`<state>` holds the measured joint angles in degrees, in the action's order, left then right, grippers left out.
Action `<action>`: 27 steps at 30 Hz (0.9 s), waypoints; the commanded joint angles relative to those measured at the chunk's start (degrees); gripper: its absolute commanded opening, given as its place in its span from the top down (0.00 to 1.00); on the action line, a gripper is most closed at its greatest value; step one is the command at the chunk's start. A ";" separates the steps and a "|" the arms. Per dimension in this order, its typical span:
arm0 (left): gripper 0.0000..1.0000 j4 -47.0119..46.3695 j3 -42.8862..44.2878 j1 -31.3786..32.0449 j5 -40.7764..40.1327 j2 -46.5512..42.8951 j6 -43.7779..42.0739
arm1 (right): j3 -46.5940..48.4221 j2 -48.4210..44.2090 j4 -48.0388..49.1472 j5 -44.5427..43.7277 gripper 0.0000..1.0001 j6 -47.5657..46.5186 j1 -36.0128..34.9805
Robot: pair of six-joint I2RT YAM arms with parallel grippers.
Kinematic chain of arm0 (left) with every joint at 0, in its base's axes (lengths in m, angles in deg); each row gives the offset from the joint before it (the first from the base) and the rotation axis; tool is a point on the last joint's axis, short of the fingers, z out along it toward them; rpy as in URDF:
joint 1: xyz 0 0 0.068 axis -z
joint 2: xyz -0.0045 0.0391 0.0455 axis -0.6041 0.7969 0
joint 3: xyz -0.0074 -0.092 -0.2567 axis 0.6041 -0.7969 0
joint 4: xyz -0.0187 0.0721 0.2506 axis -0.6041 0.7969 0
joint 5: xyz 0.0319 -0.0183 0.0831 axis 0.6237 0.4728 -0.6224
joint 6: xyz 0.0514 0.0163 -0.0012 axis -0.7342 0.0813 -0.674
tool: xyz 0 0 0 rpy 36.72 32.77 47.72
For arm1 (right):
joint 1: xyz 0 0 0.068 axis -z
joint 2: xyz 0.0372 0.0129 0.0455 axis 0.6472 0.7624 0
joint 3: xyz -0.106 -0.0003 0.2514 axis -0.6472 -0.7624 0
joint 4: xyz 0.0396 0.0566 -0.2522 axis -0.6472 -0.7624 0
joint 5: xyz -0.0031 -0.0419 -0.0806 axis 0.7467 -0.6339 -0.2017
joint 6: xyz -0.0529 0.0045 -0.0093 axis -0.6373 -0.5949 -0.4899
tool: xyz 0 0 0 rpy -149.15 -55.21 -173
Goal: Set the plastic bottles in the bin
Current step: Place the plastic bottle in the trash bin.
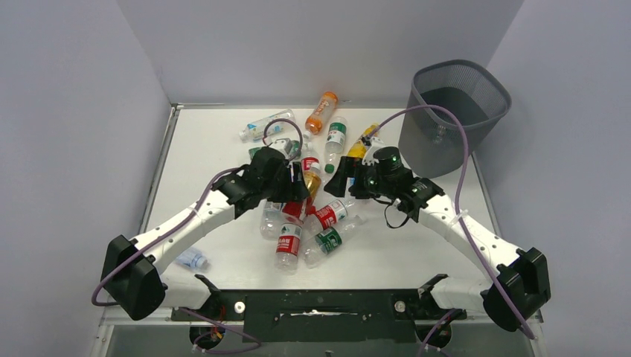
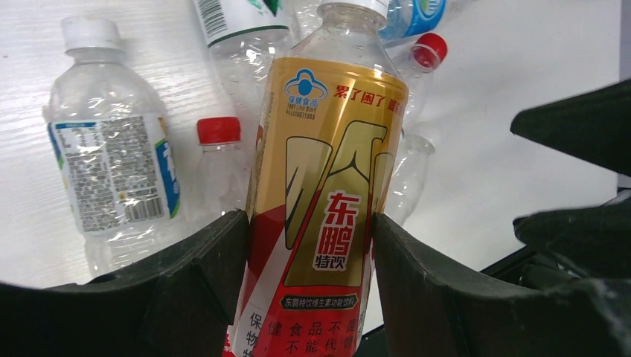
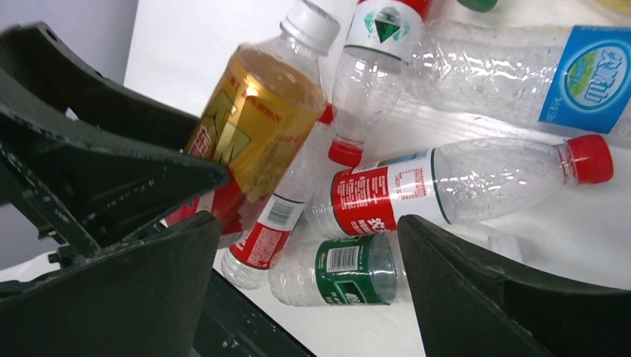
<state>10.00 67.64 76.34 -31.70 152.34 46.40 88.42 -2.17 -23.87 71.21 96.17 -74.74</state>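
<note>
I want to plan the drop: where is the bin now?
In the top view, the bin stands at the far right corner of the table; a yellow bottle lies nearest, on its left.

Bright, even overhead light throws only soft shadows on the white worktop [image 1: 216, 141]. Glare streaks the gold-labelled plastic bottle [image 3: 253, 111]; the right claw's black fingers [image 3: 126, 297] look slightly soft.

L arm [image 1: 195, 214], R arm [image 1: 463, 227]: white links, blk joints | cables [image 1: 463, 160]: purple | R gripper [image 3: 309, 230]: blk
</note>
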 commanded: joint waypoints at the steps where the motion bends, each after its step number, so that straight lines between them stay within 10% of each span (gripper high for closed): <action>1: 0.43 -6.89 2.57 2.09 1.06 -1.25 0.38 | 0.81 -1.58 6.31 5.98 0.06 2.32 3.32; 27: 0.42 -17.99 -0.95 10.20 1.24 -6.84 -0.59 | 0.96 0.52 11.05 10.71 0.06 5.63 6.55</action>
<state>-1.65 67.07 86.05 -30.28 148.63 46.51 88.40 -1.16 -16.65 80.13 101.04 -68.60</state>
